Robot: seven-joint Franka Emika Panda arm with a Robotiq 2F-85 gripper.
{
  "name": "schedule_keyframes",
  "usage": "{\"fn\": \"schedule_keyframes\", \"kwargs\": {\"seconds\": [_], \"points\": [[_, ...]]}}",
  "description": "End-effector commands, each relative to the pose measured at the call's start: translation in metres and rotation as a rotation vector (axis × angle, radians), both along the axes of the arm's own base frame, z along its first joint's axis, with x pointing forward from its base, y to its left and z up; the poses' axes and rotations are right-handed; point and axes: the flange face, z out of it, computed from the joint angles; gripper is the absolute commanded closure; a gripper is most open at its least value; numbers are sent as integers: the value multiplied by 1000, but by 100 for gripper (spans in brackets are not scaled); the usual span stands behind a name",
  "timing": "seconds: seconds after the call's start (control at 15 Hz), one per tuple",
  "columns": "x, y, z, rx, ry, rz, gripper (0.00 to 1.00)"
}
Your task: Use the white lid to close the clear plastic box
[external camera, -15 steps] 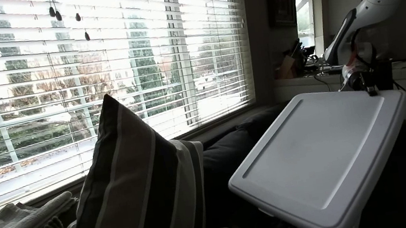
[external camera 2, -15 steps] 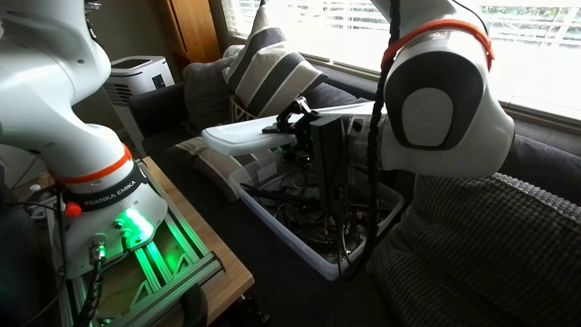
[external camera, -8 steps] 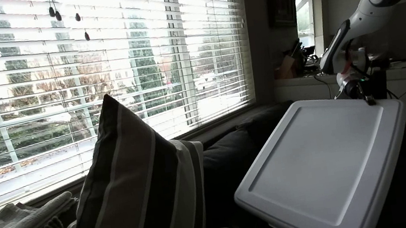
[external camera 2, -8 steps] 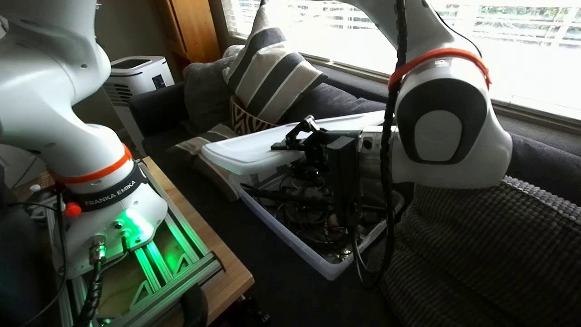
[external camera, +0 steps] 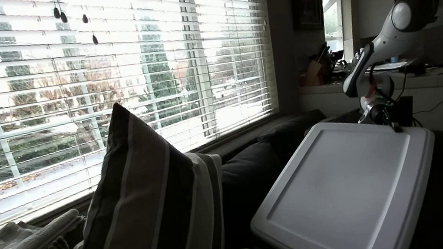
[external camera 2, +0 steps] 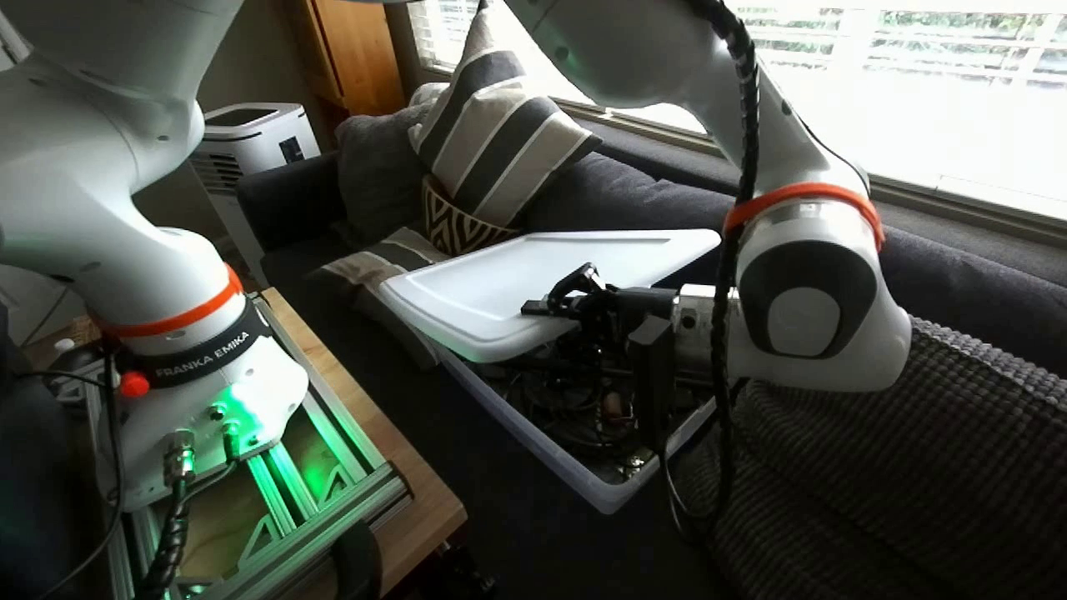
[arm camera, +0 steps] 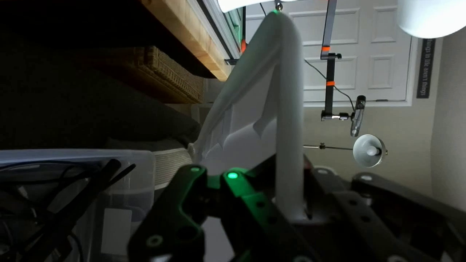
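Observation:
The white lid point(external camera: 345, 189) is a large flat rectangle with a raised rim, held tilted in the air; it also shows in an exterior view point(external camera 2: 500, 283). My gripper point(external camera 2: 550, 308) is shut on one edge of it, a finger on each face, as the wrist view shows at the lid's rim point(arm camera: 290, 109). The clear plastic box point(external camera 2: 533, 446) stands below, full of dark cables. The lid hangs above its far part and hides that part, while the near corner stays uncovered. In the wrist view the box point(arm camera: 142, 171) lies at lower left, apart from the lid.
A striped cushion point(external camera 2: 500, 125) and a patterned basket point(external camera 2: 458, 221) stand behind the lid on the dark sofa. A ribbed grey cushion point(external camera 2: 875, 467) is right of the box. The robot's wooden table point(external camera 2: 417, 492) is at the left. Cables hang from the wrist near the box's corner.
My gripper has moved down with the lid in its grip, bringing the lid lower over the box. More of the lid's top face shows in an exterior view. The box has not moved.

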Motion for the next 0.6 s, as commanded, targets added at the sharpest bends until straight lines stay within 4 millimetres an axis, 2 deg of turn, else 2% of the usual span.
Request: {"fn": "schedule_keyframes", "kwargs": {"seconds": [0.0,0.27,0.53], "points": [[9,-9,-33,53,-38,-40,98],[6,-27,-61,49,-22,-71,98],[13,-47,-65,8,-30,-70,98]]}}
